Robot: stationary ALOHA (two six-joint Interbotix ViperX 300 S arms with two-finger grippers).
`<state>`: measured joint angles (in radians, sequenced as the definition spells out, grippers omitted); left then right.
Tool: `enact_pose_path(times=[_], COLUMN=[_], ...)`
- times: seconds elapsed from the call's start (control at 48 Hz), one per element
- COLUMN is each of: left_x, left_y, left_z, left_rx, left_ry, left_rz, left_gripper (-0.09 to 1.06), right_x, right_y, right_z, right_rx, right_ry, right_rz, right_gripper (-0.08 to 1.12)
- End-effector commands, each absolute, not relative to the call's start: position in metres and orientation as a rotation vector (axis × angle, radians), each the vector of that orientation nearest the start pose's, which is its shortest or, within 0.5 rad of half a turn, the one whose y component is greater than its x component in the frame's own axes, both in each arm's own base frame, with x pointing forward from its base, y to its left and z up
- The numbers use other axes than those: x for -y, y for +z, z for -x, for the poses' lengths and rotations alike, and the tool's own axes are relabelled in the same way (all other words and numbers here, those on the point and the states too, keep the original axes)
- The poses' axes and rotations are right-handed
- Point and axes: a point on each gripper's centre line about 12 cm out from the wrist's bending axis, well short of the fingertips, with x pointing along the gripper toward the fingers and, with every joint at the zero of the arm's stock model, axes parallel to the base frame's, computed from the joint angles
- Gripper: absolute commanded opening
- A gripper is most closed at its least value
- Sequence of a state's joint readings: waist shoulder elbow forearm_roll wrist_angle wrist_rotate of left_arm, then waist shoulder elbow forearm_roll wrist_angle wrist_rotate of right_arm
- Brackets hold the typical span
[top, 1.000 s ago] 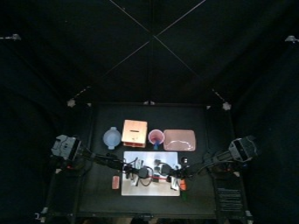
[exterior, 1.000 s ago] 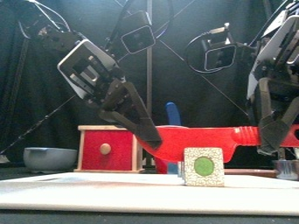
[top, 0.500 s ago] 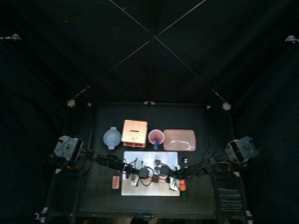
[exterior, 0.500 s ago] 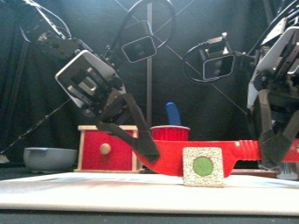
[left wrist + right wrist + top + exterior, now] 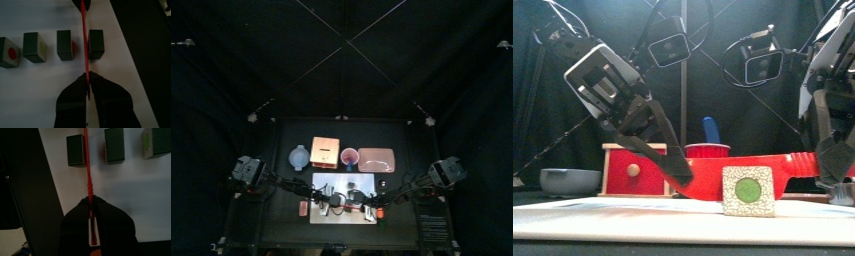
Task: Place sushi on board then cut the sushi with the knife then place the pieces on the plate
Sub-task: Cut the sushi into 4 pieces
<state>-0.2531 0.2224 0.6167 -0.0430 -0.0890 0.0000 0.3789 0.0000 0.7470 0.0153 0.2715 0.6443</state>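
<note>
One knife (image 5: pixel 796 166) between both end effectors (image 5: pixel 86 76) (image 5: pixel 89 201)

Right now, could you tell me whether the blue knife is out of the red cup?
No, in the front view the blue knife stands upright in the red cup behind the sushi piece.

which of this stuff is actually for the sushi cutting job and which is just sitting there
For the job: sushi pieces, white board, red knife, pink tray.

Just lying about: wooden box, bowl, red cup, blue knife.
</note>
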Motion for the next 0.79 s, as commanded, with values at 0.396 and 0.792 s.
enact_pose_path(times=[0.396, 0.792], left_x=[0.100, 0.069], left_y=[0.147, 0.179], left_z=[-0.398, -0.385], left_rx=[-0.646, -0.564], left_ry=[-0.223, -0.185], left_rz=[-0.047, -0.086], left_gripper=[0.53, 0.84], right_x=[-0.124, -0.105], right_y=[0.164, 0.194], right_z=[-0.314, -0.284], right_rx=[-0.999, -0.966], right_ry=[0.039, 0.033], right_rz=[-0.395, -0.387], right_gripper=[0.27, 0.27])
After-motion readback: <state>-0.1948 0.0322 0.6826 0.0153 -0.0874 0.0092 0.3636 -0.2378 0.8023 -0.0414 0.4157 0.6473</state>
